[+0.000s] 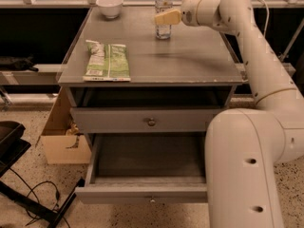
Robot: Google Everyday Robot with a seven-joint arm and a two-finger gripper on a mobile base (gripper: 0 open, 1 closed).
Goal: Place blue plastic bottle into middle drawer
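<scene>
The blue plastic bottle (163, 9) stands upright with its white cap on at the back of the grey cabinet top (190, 56). My gripper (166, 17) reaches in from the right and is level with the bottle's middle, right against it or just in front of it. The middle drawer (142, 192) is pulled out below, with nothing inside that I can see. Its small round knob is at the lower edge of the front.
A green snack bag (107, 61) lies on the left of the top. A white bowl (109, 6) stands at the back left. The upper knobbed drawer front (151, 121) is closed. A cardboard box (61, 139) and a black stand (14, 146) are on the floor at left.
</scene>
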